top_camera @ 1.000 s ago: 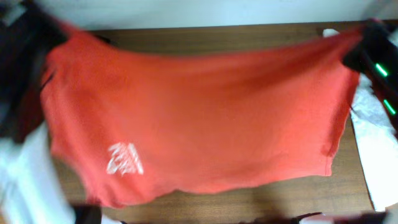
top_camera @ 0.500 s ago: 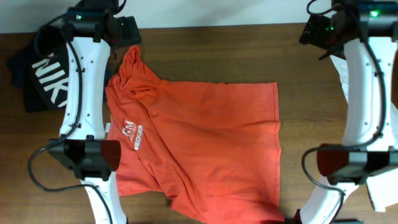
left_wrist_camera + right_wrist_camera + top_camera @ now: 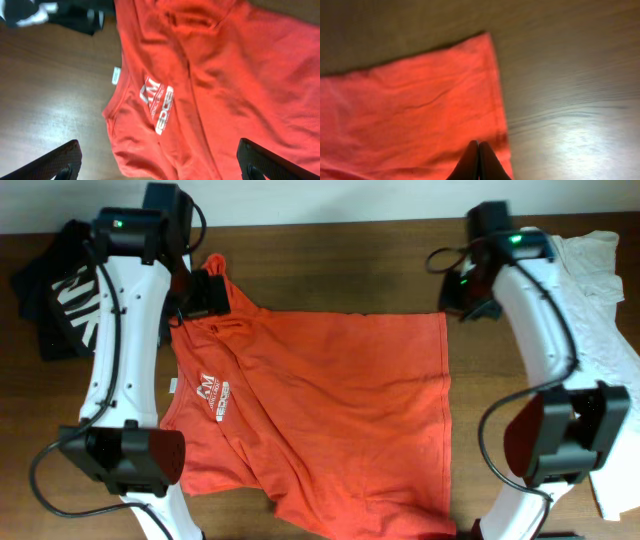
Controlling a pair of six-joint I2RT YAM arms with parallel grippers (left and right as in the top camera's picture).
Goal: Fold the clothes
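The clothes are one orange-red T-shirt [image 3: 330,410] lying spread and creased on the wooden table, white lettering [image 3: 213,395] near its left side. My left gripper [image 3: 207,298] hovers over the collar end; in the left wrist view its fingers [image 3: 55,167] stand far apart above the shirt [image 3: 225,90], open and empty. My right gripper [image 3: 467,298] sits by the shirt's far right corner. In the right wrist view its fingertips [image 3: 478,150] are pressed together over the hem [image 3: 497,100]; no cloth shows between them.
A black shirt with large white letters [image 3: 60,300] is bunched at the far left, also in the left wrist view [image 3: 65,12]. White cloth [image 3: 600,280] lies at the right edge. Bare wood [image 3: 330,260] runs along the back.
A second ago both grippers held the shirt stretched in the air. It now lies on the table, released. Both arms have moved in toward its far corners, and the right gripper has closed again.
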